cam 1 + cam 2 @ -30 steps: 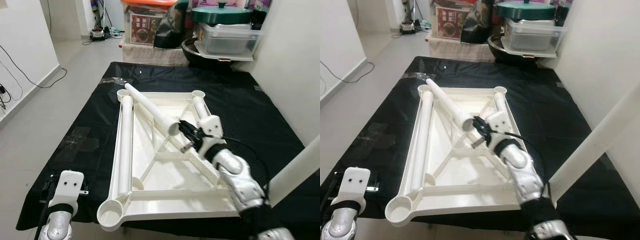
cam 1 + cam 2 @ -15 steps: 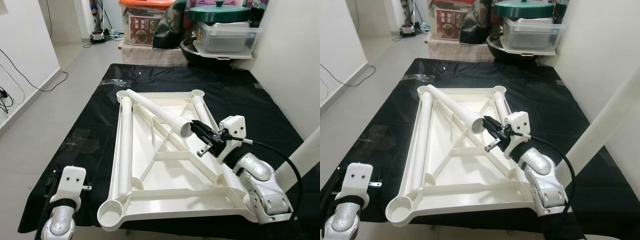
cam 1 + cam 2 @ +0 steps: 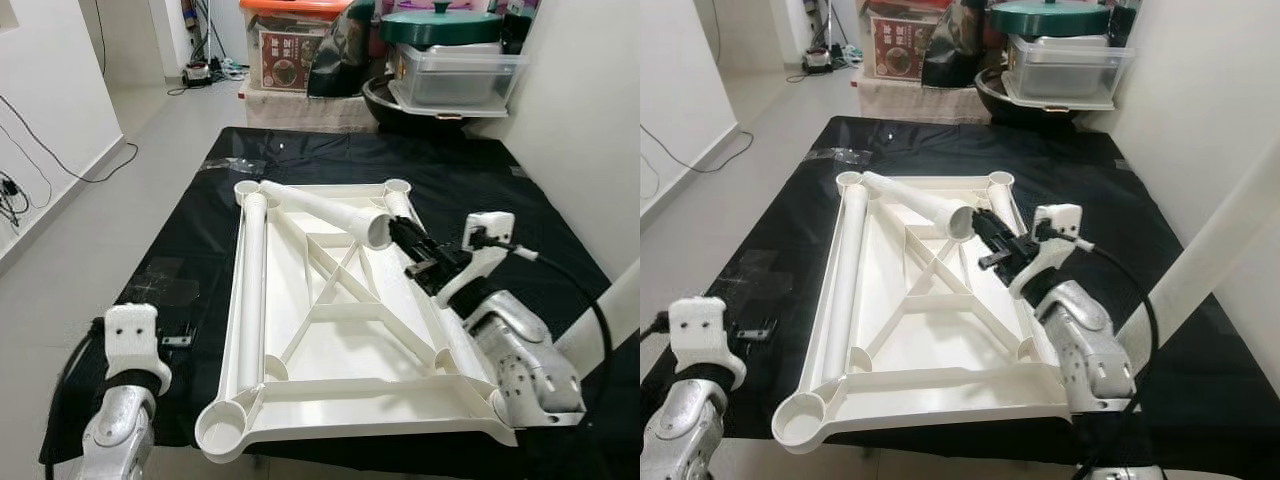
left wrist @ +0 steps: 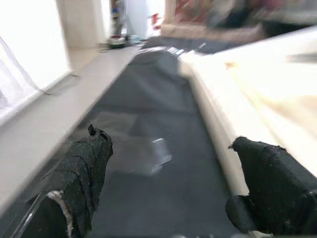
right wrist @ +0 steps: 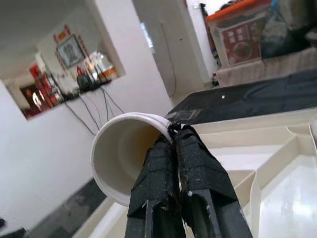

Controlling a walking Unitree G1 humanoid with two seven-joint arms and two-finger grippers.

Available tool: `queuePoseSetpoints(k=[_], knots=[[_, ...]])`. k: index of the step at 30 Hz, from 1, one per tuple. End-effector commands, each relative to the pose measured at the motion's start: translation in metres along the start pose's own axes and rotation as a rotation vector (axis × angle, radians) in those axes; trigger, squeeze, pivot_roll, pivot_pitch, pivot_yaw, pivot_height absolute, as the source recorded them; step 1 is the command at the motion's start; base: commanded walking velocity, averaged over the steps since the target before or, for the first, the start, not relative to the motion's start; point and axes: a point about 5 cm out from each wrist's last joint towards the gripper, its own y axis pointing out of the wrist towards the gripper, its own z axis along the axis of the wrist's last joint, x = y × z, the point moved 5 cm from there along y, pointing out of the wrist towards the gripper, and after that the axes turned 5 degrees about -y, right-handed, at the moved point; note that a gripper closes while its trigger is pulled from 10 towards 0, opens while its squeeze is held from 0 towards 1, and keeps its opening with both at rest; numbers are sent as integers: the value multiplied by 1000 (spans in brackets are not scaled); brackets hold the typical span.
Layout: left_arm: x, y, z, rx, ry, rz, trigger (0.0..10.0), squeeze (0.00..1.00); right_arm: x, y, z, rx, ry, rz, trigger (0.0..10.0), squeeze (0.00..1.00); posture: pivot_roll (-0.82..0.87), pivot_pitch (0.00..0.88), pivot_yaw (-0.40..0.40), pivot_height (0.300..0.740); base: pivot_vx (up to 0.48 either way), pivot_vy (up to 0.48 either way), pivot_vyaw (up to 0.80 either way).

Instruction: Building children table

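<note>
1. While the white plastic tabletop [image 3: 330, 330] lies upside down on a black cloth [image 3: 150, 290] spread over a table, the right pincer [image 3: 398, 229] has its two black fingers closed on the rim of a hollow white table leg [image 3: 320, 207], pinching the wall of the open end.

2. The leg slants across the far part of the tabletop, its far end near the far-left corner socket [image 3: 245, 188] and its gripped end raised just short of the far-right corner socket [image 3: 397, 188]; from these views one cannot tell whether the far end rests on the frame.

3. A second leg [image 3: 252, 285] lies flat along the left edge of the tabletop, not yet stood up.

4. A third white tube [image 3: 1210, 250] stands at the near-right corner of the tabletop.

5. The left pincer [image 4: 173, 188] hangs low beside the near-left corner of the cloth, its fingers spread wide with nothing between them.

6. The near-left corner socket [image 3: 222, 425] is open, and one leg stands at the near-right corner, so the build looks to be at an early stage: the other legs have yet to be seated, and the tabletop would then need turning upright.

7. The likely step in hand is steering the gripped leg towards a corner socket.
</note>
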Motion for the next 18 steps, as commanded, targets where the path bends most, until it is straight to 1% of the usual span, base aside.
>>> queuePoseSetpoints(k=[1,2,3,4,7,10,11,12,13,14,15,16,17,18], knots=[[7,1,6,14,-51,-32,10000,0,1,1,15,48,19,4,0,0,37,0,-4,740,0,0,0],[7,1,6,14,-51,-32,10000,0,1,1,15,48,19,4,0,0,37,0,-4,740,0,0,0],[12,2,9,24,-71,-60,10000,0,4,-1,17,53,33,0,0,0,35,0,-2,740,0,0,0],[12,2,9,24,-71,-60,10000,0,4,-1,17,53,33,0,0,0,35,0,-2,740,0,0,0],[22,4,9,22,-91,-96,10000,0,10,-4,32,92,110,-1,0,0,19,0,10,740,0,0,0],[23,5,9,22,-103,-100,10000,0,12,-5,36,105,131,-1,0,0,19,0,10,740,0,0,0],[25,6,11,24,-133,-103,10000,0,14,-5,41,120,158,-2,0,0,19,0,10,740,0,0,0],[25,6,11,24,-133,-103,10000,0,14,-5,41,120,158,-2,0,0,19,0,10,740,0,0,0],[26,7,13,28,-181,-108,10000,0,15,-5,45,132,184,2,0,0,13,0,12,740,0,0,0],[26,7,13,28,-181,-108,10000,0,15,-5,45,132,184,2,0,0,13,0,12,740,0,0,0],[29,8,15,29,-222,-118,10000,0,15,-4,49,140,202,8,0,0,13,0,12,740,0,0,0],[29,8,15,29,-222,-118,10000,0,15,-4,49,140,202,8,0,0,13,0,12,740,0,0,0],[33,9,16,28,-247,-135,10000,0,14,-4,54,152,220,21,0,0,13,0,12,740,0,0,0],[33,9,16,28,-247,-135,10000,0,14,-4,54,152,220,21,0,0,13,0,12,740,0,0,0]])
